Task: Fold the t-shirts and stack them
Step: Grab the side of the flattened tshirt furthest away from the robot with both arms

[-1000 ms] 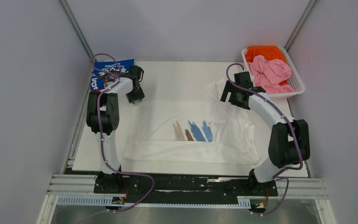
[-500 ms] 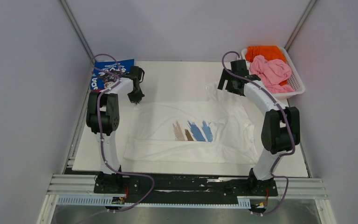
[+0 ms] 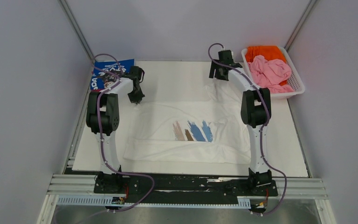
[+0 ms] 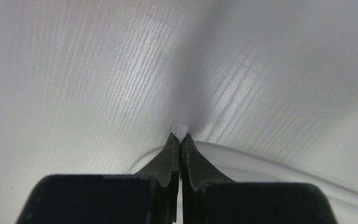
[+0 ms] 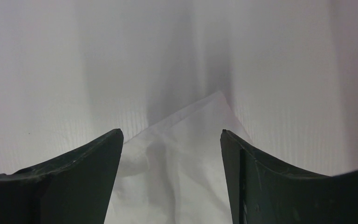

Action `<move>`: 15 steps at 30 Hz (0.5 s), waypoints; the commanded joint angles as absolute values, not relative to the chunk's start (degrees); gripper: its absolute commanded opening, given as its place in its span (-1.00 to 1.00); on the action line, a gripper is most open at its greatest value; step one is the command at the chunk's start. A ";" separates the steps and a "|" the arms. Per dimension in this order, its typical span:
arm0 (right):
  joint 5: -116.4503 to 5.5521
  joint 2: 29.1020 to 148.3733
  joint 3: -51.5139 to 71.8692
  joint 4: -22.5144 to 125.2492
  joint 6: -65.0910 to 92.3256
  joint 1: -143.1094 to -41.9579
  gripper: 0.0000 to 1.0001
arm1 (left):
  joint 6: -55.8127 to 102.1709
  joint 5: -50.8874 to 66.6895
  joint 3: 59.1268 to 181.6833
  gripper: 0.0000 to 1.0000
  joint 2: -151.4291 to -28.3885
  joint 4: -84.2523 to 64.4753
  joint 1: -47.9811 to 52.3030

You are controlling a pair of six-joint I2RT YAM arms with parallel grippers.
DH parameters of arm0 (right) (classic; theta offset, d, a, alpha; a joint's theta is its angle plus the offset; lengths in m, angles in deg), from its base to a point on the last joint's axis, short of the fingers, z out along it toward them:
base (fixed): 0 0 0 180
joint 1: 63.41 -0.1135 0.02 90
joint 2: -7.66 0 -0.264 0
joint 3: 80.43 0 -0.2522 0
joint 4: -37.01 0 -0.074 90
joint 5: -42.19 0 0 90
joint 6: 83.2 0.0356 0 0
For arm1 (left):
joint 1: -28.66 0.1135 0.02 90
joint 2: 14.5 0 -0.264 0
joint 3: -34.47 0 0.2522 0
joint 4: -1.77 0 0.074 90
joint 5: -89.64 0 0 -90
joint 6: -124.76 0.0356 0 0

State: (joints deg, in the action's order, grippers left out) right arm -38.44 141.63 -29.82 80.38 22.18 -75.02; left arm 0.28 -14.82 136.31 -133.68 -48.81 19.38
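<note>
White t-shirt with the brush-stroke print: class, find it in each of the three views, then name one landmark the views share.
Top external: the white t-shirt lies spread across the middle of the table, print up.
Left wrist: a bit of it is pinched in the shut left gripper.
Right wrist: one corner lies between the fingers of the open right gripper.
Shared landmark: the white table.

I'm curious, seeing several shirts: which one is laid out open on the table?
The white t-shirt with brush-stroke print, spread across the middle. The pink t-shirt and orange t-shirt sit bunched in the basket; the blue t-shirt lies far left.
</note>
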 commanded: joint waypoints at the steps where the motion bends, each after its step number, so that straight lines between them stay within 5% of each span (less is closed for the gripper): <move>1: -39.78 146.15 -36.15 79.66 19.69 -75.77 0.51 | 1.16 -13.98 135.89 -1.00 -130.71 -48.92 19.16; 15: -31.29 142.99 -22.90 80.87 23.33 -76.18 0.10 | 0.99 -14.79 135.36 -1.00 -130.42 -49.32 19.17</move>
